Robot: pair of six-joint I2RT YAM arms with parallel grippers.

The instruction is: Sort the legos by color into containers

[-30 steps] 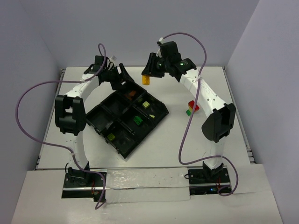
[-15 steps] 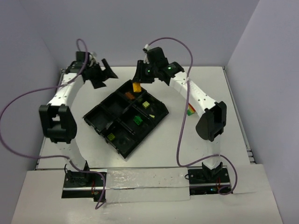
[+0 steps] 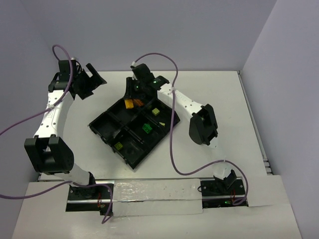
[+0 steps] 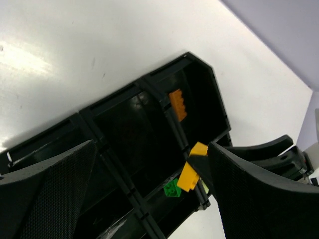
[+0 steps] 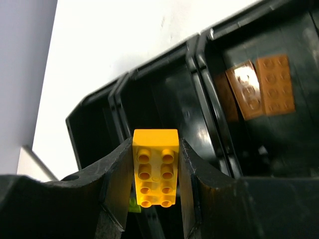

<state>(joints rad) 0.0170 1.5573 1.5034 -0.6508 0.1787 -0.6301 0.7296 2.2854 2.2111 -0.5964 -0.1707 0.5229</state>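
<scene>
The black tray point(image 3: 102, 121) of square compartments lies mid-table. My right gripper point(image 3: 131, 94) hangs over its far corner, shut on a yellow brick point(image 3: 128, 103); the right wrist view shows that brick point(image 5: 155, 167) pinched between the fingers point(image 5: 118, 174), studs toward the camera. An orange brick point(image 3: 140, 103) lies in the far compartment, and it also shows in the right wrist view point(image 5: 275, 84). A pale yellow-green brick point(image 3: 156, 111), a green brick point(image 3: 147, 128) and a yellow-green brick point(image 3: 119, 146) lie in other compartments. My left gripper point(image 3: 90, 81) is open and empty, held up left of the tray.
The left wrist view looks down on the tray point(image 4: 119, 94) with the orange brick point(image 4: 178, 103), the green brick point(image 4: 173, 189) and the held yellow brick point(image 4: 192, 172). Pale grey walls stand at the back and the right. Purple cables loop above the table.
</scene>
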